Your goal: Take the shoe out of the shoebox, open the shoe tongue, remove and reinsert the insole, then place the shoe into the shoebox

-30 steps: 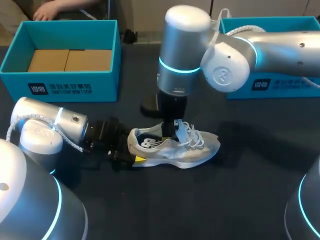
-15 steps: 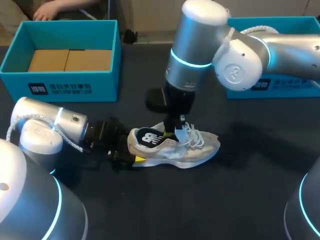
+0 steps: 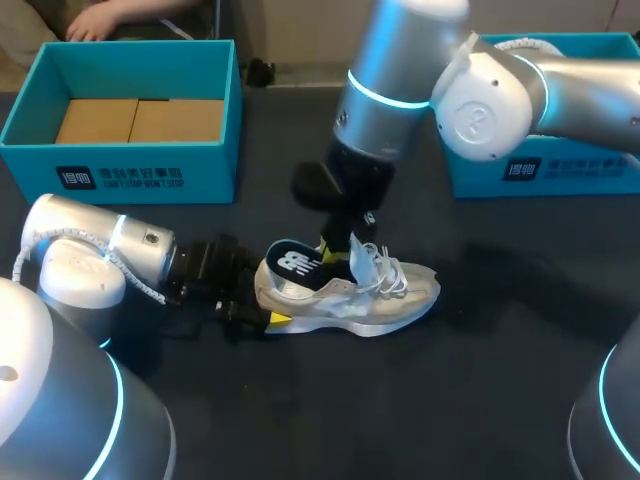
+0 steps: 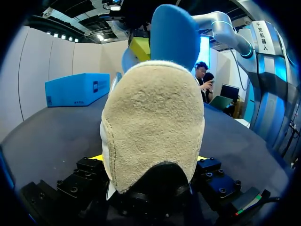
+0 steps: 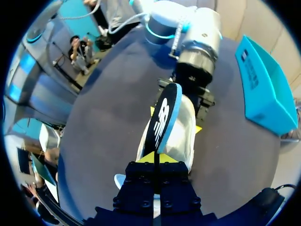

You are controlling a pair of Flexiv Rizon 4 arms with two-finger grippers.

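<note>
The dark table point(image 3: 500, 400) bears a left shoebox point(image 3: 140, 172), a right shoebox point(image 3: 575, 172), and a pale shoe point(image 3: 385, 300) between them.

A white logo mark is printed on the dark top of the insole point(image 3: 300, 264), which stands up out of the shoe point(image 3: 365, 300) near the tabletop's middle. The same mark is seen larger in the right wrist view. A label is carried on the front wall of the left box point(image 3: 150, 160), at the tabletop's far left corner. It is made up of a dark square with white characters and two lines of dark print beside it. A like label is borne on the front wall of the right box point(image 3: 480, 175), at the far right corner. In the left wrist view that label is too small to be read.
</note>
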